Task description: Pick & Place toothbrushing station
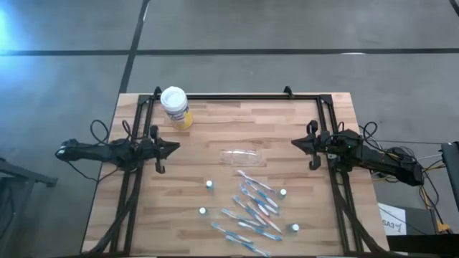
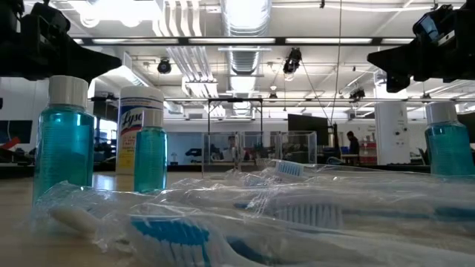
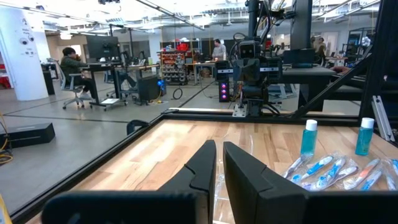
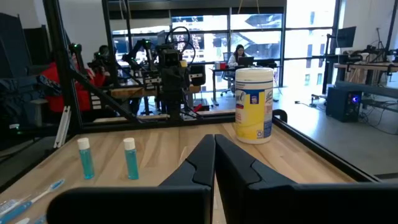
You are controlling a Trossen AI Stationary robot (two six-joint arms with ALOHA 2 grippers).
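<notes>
Nothing picked yet, by the look of it: both arms hang above the table at its two sides, holding nothing, so this reads as the start, before the first reach.

Landmark: the clear holder (image 1: pixel 242 157), upright, rigid, see-through plastic, mid-table.

Nearest the front edge, nearer than the holder, lie the toothbrushes (image 1: pixel 252 209): thin blue-and-white sticks, each in crinkly clear wrap, scattered in a loose overlapping heap. In the low view the bristle heads show blue and white through the film.

Around that heap, also nearer than the holder, stand the small bottles (image 1: pixel 209 185): upright, white round caps, teal liquid inside clear walls, spaced apart from each other at the heap's edges.

Level with the holder, well off to its left, the left gripper (image 1: pixel 172 148) points inward; its fingers (image 3: pixel 202 167) stand a narrow slit apart, empty. Well off to the holder's right, the right gripper (image 1: pixel 296 143) has its fingers pressed together, empty.

Beyond the holder and to its left, the yellow canister (image 1: pixel 176 108): a rigid cylinder with a white lid, upright, not part of the set.

Next move likely needs one claw to spread, drop toward the heap and pinch a single brush; the slippery wrap and overlaps could drag neighbours along.
</notes>
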